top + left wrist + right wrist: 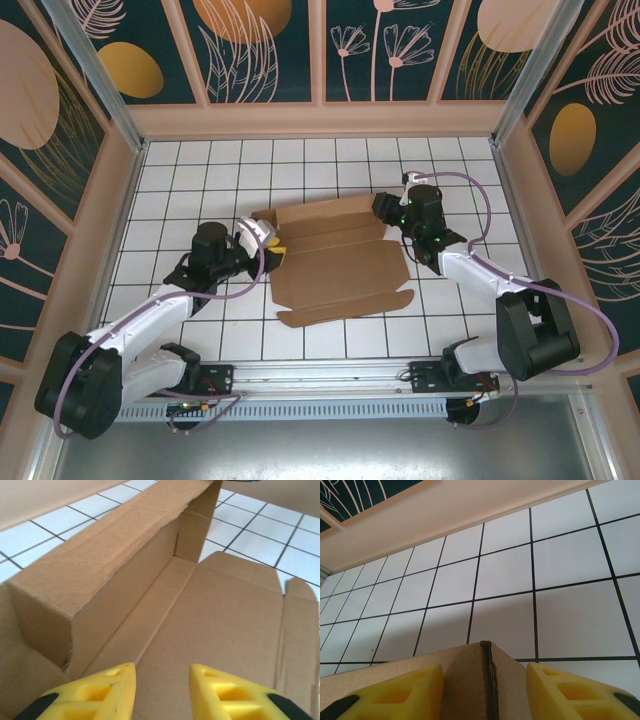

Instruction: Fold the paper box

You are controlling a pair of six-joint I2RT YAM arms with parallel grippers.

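- Your left arm (150, 320) runs from its base at the near-left corner up and to the right, staying low over the white tiled table (200, 170), with the wrist turned towards the middle.
- The left gripper (268, 240) is right at the left end of the paper box (335, 260). In the left wrist view the left gripper (162, 667) points along the inside of the box. Its yellow fingers (107, 690) are a moderate way apart and there's just the flat brown panel (220, 630) past the gap. I can't see anything pinched between them.
- The box sits about mid-table between your two grippers, mostly spread flat. The far long wall (115, 580) is folded up, the near flaps (340, 305) are flat on the tiles, and a small end tab (192, 530) is standing at the far end of that wall.
- The right gripper (385, 210) is at the box's far-right corner. From the right wrist, the right gripper (485, 667) has a folded cardboard corner (470, 680) sitting between its fingers (570, 692). The jaws are partway apart around it, but I honestly can't tell if they're squeezing it or just straddling it.
- Your right arm (480, 275) rises from its base at the near right, bends at the elbow and angles back up and left towards that corner.
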